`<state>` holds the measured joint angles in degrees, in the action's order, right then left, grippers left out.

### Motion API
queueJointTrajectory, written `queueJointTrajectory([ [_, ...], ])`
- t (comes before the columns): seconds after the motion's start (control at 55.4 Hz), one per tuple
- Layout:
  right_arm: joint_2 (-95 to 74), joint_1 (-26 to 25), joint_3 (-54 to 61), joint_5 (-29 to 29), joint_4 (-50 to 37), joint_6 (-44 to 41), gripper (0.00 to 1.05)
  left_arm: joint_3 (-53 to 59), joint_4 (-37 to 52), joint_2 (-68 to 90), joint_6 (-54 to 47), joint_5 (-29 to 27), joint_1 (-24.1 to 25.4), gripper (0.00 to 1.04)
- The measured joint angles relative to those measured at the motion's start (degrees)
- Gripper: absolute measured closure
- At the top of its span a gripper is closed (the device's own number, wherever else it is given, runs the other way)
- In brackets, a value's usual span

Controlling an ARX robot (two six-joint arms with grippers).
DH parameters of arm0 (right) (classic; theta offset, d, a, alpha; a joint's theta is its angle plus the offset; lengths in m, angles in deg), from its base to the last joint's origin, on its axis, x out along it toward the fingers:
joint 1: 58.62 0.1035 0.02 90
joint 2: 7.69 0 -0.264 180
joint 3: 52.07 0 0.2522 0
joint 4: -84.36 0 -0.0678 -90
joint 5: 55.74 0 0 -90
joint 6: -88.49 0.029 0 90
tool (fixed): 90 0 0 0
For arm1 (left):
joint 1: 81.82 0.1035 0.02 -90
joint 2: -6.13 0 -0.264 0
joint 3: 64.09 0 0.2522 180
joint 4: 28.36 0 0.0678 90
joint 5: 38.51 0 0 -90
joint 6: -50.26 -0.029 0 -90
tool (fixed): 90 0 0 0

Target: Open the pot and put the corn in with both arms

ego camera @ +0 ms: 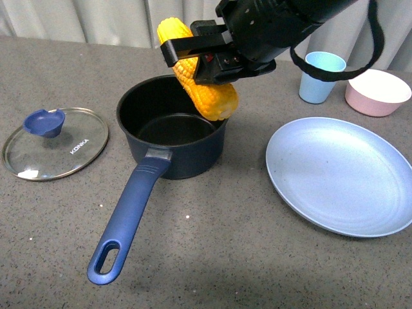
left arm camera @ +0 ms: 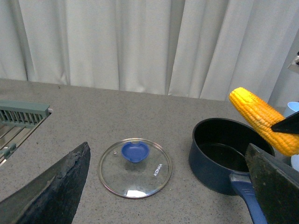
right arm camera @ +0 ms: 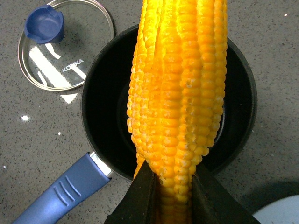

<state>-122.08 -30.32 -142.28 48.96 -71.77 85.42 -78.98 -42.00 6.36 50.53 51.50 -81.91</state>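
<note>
Aloft, the right hand [ego camera: 185, 56] clamps a tapered yellow-orange corn [ego camera: 215, 100], tilted above the open pot [ego camera: 193, 158].

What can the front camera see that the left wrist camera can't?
Only the front view shows the pink bowl and the hole at the end of the pot's handle. Only the left wrist view shows a green rack and the left gripper's fingers, spread open. Both show the pot, its lid lying on the table beside it, and the corn, held over the pot by the right gripper.
</note>
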Motion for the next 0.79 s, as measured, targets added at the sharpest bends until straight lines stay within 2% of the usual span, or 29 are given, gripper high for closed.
queueJointTrajectory([
  [0.578,-9.73,1.64,-11.06,-0.50,3.17,2.12,0.93,0.00,0.00,0.00,0.00,0.00,0.00,0.07],
  [0.614,-9.97,1.66,-11.17,-0.66,3.32,2.03,0.87,0.00,0.00,0.00,0.00,0.00,0.00,0.07],
  [0.687,-10.34,1.70,-11.17,-0.59,3.67,2.08,0.67,0.00,0.00,0.00,0.00,0.00,0.00,0.07],
  [0.795,-10.34,1.75,-11.17,-0.63,3.67,2.08,0.47,0.00,0.00,0.00,0.00,0.00,0.00,0.07],
])
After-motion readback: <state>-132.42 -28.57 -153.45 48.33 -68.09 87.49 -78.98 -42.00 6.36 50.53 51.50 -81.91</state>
